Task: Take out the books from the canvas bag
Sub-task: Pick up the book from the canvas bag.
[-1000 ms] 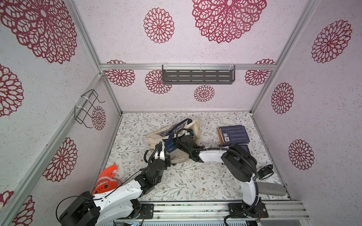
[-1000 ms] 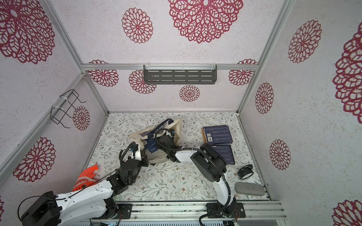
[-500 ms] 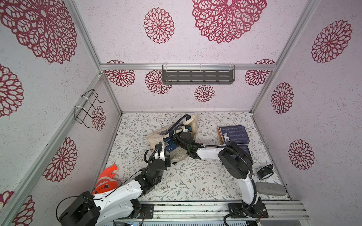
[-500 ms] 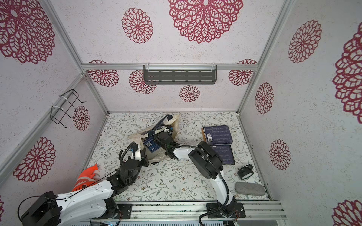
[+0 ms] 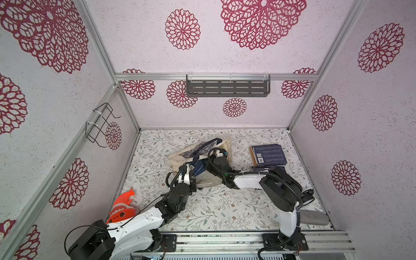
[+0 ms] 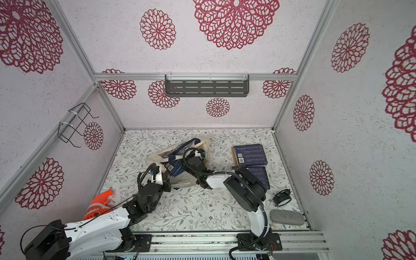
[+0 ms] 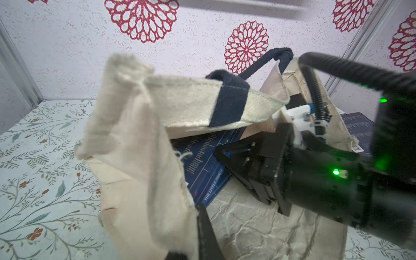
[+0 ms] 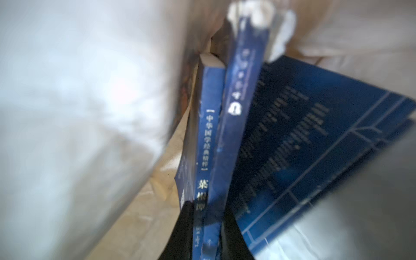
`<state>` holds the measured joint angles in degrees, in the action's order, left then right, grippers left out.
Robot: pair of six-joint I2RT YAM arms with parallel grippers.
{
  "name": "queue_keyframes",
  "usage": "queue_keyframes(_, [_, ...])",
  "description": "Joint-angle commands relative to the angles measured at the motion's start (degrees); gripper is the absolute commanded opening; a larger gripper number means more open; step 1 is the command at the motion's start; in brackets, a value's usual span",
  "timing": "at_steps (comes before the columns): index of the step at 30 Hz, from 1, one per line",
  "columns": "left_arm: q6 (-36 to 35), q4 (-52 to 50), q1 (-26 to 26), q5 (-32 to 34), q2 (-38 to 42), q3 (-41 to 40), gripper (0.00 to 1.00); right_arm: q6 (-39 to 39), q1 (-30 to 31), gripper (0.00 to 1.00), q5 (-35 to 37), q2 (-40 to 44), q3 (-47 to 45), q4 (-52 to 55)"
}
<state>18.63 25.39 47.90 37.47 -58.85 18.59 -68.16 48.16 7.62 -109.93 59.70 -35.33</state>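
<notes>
The cell is a box of pale, rough-textured walls printed with crimson rosettes and framed in aluminium rails. A grey slotted shelf hangs on the back wall, upper centre in both top views. A black wire rack is tied to a rail on the wall at the left of the frame. The counter fills the lower middle, covered by a cream sheet with a leaf-and-small-flower print. An aluminium track carrying both arm bases runs along its bottom edge.

The canvas bag lies slumped at the counter's centre with its mouth gaping and a navy handle arched above. Dark blue books show inside it. The left fingers are closed on the bag's cream rim, which rises in front of that wrist camera. The right fingers reach into the bag and sit close on either side of a blue spine, touching it, though that view is blurred.

Right of centre, near the wall and apart from the bag, a book stack lies flat. A second pile just below it is partly hidden by the right arm. An orange plastic piece sits in the lower left corner. A black round object and a grey oblong pad sit at the lower right.
</notes>
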Motion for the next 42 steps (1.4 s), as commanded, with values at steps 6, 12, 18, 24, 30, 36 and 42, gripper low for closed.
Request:
queue_keyframes(6, [-0.5, 2.9, 1.3, -0.7, 0.1, 0.5, 0.00, 1.9, -0.3, 0.41, 2.3, 9.0, -3.4, 2.0])
queue_keyframes(12, [-0.4, 2.8, 1.3, -0.6, -0.2, 0.5, 0.00, 0.5, -0.4, 0.45, 1.4, 7.7, -5.6, -1.4])
queue_keyframes(18, [-0.5, 2.8, 1.3, -0.7, -0.4, 0.7, 0.00, -1.1, -0.4, 0.43, 1.2, 7.0, -6.4, -3.1])
queue_keyframes(24, [-0.5, 2.8, 1.3, -0.7, -0.5, 0.7, 0.00, -3.4, -0.2, 0.41, 1.4, 5.9, -4.6, 1.6])
queue_keyframes(30, [-0.5, 2.8, 1.3, -0.7, -0.5, 0.7, 0.00, -8.0, -0.3, 0.40, -1.2, 1.7, -4.4, -0.6])
queue_keyframes(36, [-0.7, 2.7, 1.3, -0.7, -0.5, 0.7, 0.00, -8.6, -0.4, 0.39, -2.2, -2.0, -1.8, -1.9])
queue_keyframes(42, [-0.6, 2.7, 1.3, -0.6, -0.1, 0.6, 0.00, -7.6, -0.5, 0.39, -0.6, -4.4, -0.5, -1.3])
